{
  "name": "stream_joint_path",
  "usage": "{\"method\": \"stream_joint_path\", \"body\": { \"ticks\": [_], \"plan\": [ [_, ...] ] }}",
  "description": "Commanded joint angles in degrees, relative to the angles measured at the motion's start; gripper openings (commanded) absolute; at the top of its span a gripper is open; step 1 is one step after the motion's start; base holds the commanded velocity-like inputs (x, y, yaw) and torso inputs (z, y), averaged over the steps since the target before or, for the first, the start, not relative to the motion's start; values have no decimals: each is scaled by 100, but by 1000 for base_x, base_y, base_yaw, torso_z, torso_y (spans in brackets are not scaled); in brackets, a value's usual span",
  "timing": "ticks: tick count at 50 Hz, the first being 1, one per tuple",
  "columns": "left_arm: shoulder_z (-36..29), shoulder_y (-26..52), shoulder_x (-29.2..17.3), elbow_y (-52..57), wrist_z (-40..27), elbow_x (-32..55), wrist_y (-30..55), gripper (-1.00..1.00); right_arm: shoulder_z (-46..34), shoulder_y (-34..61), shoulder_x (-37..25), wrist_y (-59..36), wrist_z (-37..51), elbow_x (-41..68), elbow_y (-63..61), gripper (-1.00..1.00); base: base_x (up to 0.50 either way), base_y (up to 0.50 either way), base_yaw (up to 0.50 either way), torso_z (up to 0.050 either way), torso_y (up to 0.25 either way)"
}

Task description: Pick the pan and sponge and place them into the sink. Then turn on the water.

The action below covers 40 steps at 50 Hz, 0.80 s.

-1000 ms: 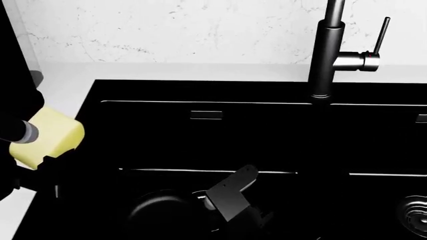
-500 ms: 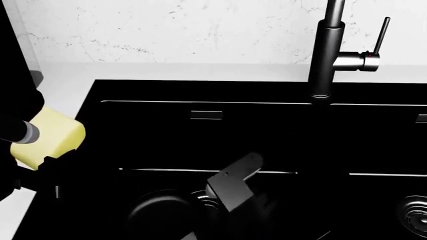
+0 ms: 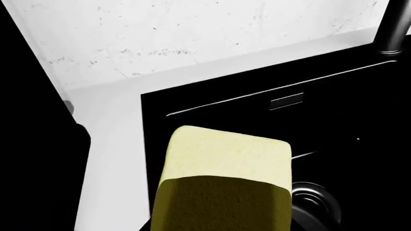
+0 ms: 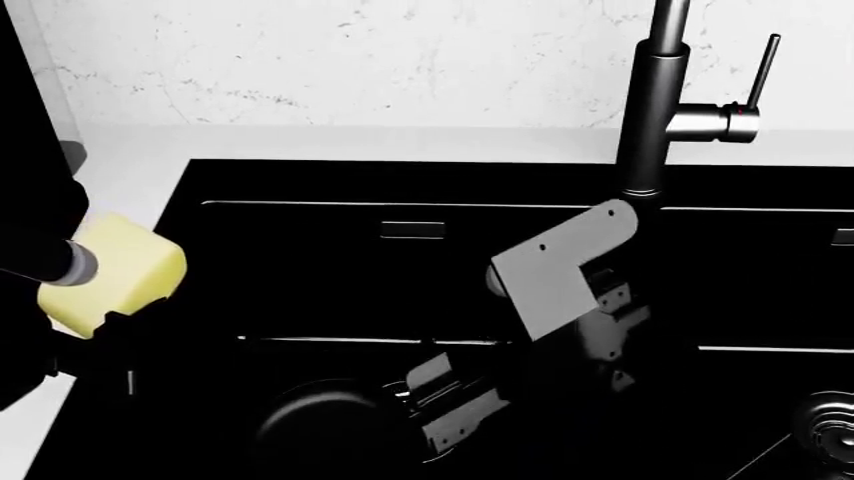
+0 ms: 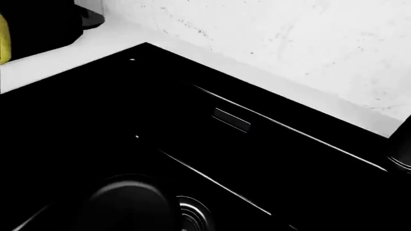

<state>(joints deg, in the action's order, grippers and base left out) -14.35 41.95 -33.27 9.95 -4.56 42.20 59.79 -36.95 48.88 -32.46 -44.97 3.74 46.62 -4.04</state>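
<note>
White marble-veined wall rose behind a pale countertop (image 4: pixel 334 140) carrying the glossy black sink (image 4: pixel 400 190). Only the head view showed the right gripper (image 4: pixel 567 265) raised over the left basin near the faucet (image 4: pixel 647 110); whether its fingers were open could not be told. The left wrist view filled with the sponge (image 3: pixel 222 178), clamped by the left gripper (image 4: pixel 94 275) over the sink's left edge. The pan (image 5: pixel 128 204) lay in the left basin beside the drain (image 5: pixel 192 216).
</note>
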Motion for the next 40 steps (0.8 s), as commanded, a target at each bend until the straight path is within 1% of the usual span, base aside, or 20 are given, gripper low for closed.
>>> {"method": "stream_joint_path", "body": {
  "ticks": [1,6,8,10,12,16,19,20,22,27,29,32,35,40],
  "plan": [
    [-115,88,95,-47,-34,35,-7,-100,664,-349,-518,-39,804,345,-884,100,0,0,0,0,0],
    [-205,205,123,-87,56,39,2,-100,950,-593,-790,-48,1090,538,-1213,100,0,0,0,0,0],
    [-218,280,179,-130,90,60,-2,-100,1095,-697,-1000,-104,1230,654,-1454,100,0,0,0,0,0],
    [-298,364,239,-151,125,61,27,-100,1256,-809,-1120,-107,1332,791,-1537,100,0,0,0,0,0],
    [-495,485,466,-246,79,-37,16,-100,1391,-907,-1234,-113,1459,887,-1641,100,0,0,0,0,0],
    [-591,577,543,-261,145,-20,36,-100,1600,-1007,-1370,-111,1642,1040,-1807,100,0,0,0,0,0],
    [-756,642,579,-289,267,-55,15,-100,1679,-1080,-1490,-121,1698,1102,-1928,100,0,0,0,0,0],
    [-844,692,655,-364,312,-85,-6,-100,1755,-1143,-1541,-108,1744,1168,-1978,100,0,0,0,0,0],
    [-930,727,799,-476,305,-135,-57,-100,1807,-1213,-1587,-92,1786,1205,-2022,100,0,0,0,0,0],
    [-1248,827,1028,-880,530,-279,-218,-100,1902,-1368,-1649,-32,1866,1264,-2103,100,0,0,0,0,0],
    [-1417,919,1191,-1073,633,-356,-299,-100,1961,-1424,-1652,26,1919,1268,-2129,100,0,0,0,0,0],
    [-1560,950,1293,-1218,719,-418,-368,-100,2039,-1520,-1664,115,1995,1241,-2118,100,0,0,0,0,0],
    [-1691,783,1349,-1421,817,-466,-480,-100,2084,-1592,-1690,163,2012,1249,-2137,100,0,0,0,0,0],
    [-1763,727,1525,-1712,823,-528,-611,-100,2045,-1672,-1651,250,1959,1158,-2062,100,0,0,0,0,0]
  ]
}}
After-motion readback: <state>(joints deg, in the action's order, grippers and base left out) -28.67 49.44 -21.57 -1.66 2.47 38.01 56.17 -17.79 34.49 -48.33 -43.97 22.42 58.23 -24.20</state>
